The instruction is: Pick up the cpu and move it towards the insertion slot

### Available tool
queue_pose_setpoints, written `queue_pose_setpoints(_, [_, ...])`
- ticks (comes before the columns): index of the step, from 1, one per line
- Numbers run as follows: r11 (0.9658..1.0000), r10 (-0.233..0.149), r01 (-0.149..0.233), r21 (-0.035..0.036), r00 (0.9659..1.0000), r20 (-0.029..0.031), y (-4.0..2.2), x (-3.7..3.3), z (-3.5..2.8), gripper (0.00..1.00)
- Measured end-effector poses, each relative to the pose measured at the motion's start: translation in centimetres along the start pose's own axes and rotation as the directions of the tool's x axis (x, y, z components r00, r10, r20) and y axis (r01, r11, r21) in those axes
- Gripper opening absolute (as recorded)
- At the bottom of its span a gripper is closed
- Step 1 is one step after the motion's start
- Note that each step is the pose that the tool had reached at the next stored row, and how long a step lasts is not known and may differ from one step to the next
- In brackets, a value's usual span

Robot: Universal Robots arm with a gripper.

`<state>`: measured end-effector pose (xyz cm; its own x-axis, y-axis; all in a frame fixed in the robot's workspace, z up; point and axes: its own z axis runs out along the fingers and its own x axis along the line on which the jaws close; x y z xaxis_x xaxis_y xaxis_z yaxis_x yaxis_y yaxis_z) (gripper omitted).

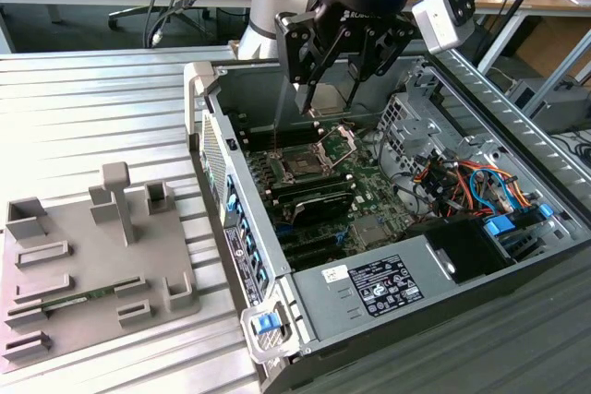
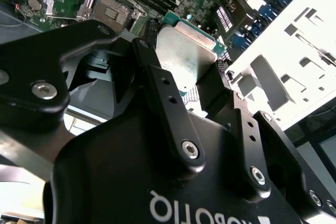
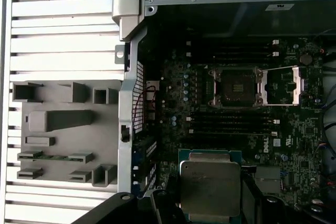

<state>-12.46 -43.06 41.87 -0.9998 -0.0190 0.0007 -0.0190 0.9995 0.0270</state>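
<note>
Gripper (image 1: 334,99), clamped on the flat silvery-topped cpu (image 3: 210,188) (edge-held), risks tilting it over the dark metal-framed insertion slot (image 3: 236,86), bending contacts.

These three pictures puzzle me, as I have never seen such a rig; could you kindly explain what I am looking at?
You are looking at one robot arm working over an opened computer case. The exterior view comes from a camera off the arm; both wrist views come from cameras riding on the arm itself.

The black claw is the arm's hand. It is shut on the cpu, a flat square chip with a silvery top, held in the air above the motherboard.

The insertion slot is the dark square socket on the board, with its metal bracket swung open beside it. The chip is not in it yet.

Beside the case, on the ribbed metal table, lies a grey plastic tray with recesses.
</note>
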Motion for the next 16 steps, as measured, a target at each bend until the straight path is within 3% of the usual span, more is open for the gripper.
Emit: queue_pose_setpoints(16, [1.0000,0.000,0.000,0.0029,1.0000,-0.0001,0.57,-0.73,0.20,0.55])
